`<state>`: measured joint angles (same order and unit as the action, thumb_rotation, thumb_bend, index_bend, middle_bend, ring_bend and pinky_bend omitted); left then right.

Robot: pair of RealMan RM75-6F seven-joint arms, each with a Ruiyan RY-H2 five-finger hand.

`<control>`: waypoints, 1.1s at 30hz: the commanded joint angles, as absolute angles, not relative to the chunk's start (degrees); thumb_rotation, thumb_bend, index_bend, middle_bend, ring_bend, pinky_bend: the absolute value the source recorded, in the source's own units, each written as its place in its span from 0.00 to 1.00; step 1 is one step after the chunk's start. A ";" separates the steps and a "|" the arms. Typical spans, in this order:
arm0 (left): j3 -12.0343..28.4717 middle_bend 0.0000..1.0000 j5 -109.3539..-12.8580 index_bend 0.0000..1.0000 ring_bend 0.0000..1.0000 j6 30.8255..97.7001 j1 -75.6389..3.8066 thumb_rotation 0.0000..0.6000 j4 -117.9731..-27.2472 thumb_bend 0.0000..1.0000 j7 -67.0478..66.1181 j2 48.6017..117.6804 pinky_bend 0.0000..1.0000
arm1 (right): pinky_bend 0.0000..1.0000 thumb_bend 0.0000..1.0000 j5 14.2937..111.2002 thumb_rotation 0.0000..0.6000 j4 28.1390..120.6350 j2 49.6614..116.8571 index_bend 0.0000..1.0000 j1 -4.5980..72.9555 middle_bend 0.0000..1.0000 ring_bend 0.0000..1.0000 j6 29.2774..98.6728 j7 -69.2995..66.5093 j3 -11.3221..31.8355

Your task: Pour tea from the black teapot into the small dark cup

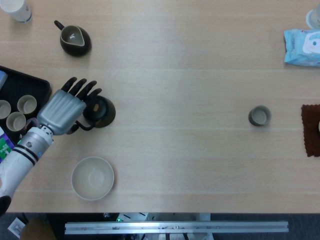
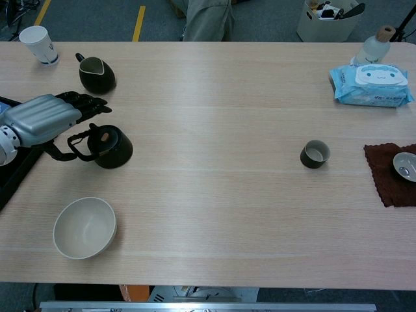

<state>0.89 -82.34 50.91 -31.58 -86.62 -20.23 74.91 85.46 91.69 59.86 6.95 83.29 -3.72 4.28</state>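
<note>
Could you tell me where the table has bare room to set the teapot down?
The widest free patch lies between the black teapot and the small dark cup. It is crowded on the left, around the left hand, pitcher, bowl and tray.

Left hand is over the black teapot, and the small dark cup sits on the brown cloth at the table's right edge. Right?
Not quite. The left hand is at the black teapot, but the small dark cup stands on the bare table, apart from the brown cloth. The chest view shows the gap.
</note>
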 commanded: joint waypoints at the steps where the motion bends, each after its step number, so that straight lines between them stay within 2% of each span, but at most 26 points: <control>1: 1.69 0.00 -81.82 0.00 0.00 50.80 -32.49 1.00 -85.85 0.21 -20.56 75.80 0.08 | 0.28 0.06 85.42 1.00 91.69 59.96 0.34 6.82 0.33 0.26 83.42 -3.81 4.27; 9: 2.79 0.00 -78.55 0.00 0.00 51.44 -33.34 1.00 -84.22 0.21 -24.35 76.82 0.08 | 0.28 0.06 85.46 1.00 91.30 60.03 0.34 6.32 0.33 0.26 83.97 -4.53 4.28; 18: 1.08 0.00 -73.87 0.00 0.00 53.37 -30.90 1.00 -93.34 0.21 -27.35 71.46 0.08 | 0.28 0.06 85.87 1.00 90.44 60.41 0.34 6.66 0.33 0.26 83.35 -5.35 4.27; 23: 0.60 0.00 -75.57 0.00 0.00 55.21 -30.29 1.00 -98.01 0.21 -25.73 70.47 0.08 | 0.28 0.06 86.01 1.00 89.93 60.59 0.34 6.78 0.33 0.26 83.03 -5.84 4.19; 33: 1.49 0.00 -75.43 0.00 0.00 53.49 -33.08 1.00 -99.71 0.21 -26.83 74.79 0.08 | 0.28 0.06 85.93 1.00 88.74 60.63 0.34 6.35 0.33 0.26 83.29 -7.27 4.07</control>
